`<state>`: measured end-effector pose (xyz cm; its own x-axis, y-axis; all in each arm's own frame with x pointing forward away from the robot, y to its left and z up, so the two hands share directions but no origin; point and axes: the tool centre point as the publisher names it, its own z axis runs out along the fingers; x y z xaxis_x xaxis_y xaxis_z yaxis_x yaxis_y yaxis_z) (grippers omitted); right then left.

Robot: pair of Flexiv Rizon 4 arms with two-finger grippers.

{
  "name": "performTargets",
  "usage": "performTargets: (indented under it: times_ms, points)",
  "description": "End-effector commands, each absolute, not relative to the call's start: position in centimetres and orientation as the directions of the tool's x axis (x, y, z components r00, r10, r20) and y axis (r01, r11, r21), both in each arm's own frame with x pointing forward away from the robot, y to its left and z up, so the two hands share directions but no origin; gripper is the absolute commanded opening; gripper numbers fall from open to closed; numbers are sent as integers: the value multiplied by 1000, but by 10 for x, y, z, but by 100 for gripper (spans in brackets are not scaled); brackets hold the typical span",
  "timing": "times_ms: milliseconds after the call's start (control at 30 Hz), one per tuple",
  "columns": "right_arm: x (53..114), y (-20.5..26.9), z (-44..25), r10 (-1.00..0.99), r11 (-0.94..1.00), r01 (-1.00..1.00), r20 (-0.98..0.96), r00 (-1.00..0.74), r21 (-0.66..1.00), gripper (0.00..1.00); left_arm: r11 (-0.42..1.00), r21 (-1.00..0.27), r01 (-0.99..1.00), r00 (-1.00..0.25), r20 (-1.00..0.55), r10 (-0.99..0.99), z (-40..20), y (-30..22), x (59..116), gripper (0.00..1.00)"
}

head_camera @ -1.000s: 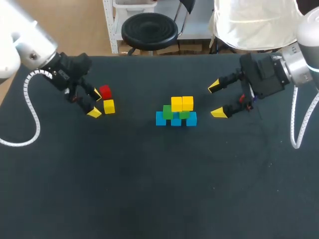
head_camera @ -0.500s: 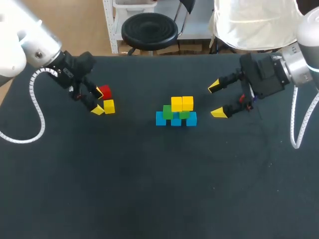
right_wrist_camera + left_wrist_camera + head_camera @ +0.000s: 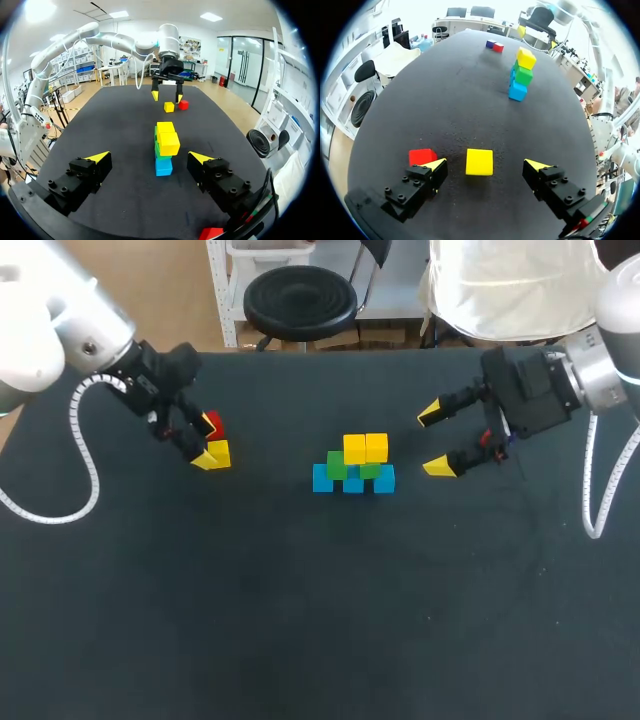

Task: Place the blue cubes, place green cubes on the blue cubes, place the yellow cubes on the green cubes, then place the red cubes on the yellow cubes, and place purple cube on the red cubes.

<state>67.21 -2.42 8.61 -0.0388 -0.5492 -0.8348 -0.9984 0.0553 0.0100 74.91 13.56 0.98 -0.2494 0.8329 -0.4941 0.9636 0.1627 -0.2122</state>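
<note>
Yellow cube (image 3: pixel 479 162) lies inside my left hand (image 3: pixel 485 165), spread wide; pickup step, so probably lower, then close.

A yellow cube (image 3: pixel 479 162) sits with gaps either side between the left tool's (image 3: pixel 485 165) spread fingers (image 3: pixel 536 165), a red cube (image 3: pixel 422 156) crowds one finger's outer side, and bare surface (image 3: pixel 125 200) separates the right tool (image 3: pixel 149 157) from the stack (image 3: pixel 165 147) ahead.

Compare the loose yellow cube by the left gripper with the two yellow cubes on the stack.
The loose yellow cube lies on the table; the stacked yellow cubes rest on green cubes. The loose one sits between the left gripper's open fingers; no gripper surrounds the stacked pair. Same colour and apparent size.
</note>
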Motion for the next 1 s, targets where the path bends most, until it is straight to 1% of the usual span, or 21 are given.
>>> performTargets:
  times_ms: [33,633,867,900,967,1000]
  points:
    - [672,-25,86,-548,55,-998,-836,-38,9,100,162,-223,961,-254,-490,834,5,135,753,100]
    - [672,-25,86,-548,55,-998,-836,-38,9,100,172,-235,957,-271,-501,822,-2,130,749,100]
    - [672,-25,86,-548,55,-998,-836,-38,9,100,180,-210,961,-265,-514,816,1,129,748,100]
    - [672,-25,86,-548,55,-998,-836,-38,9,100,180,-204,962,-262,-517,815,1,129,748,96]
    - [672,-25,86,-548,55,-998,-836,-38,9,100,180,-199,963,-260,-520,814,1,130,748,48]
    - [672,-25,86,-548,55,-998,-836,-38,9,100,183,-196,963,-260,-518,815,1,130,748,36]
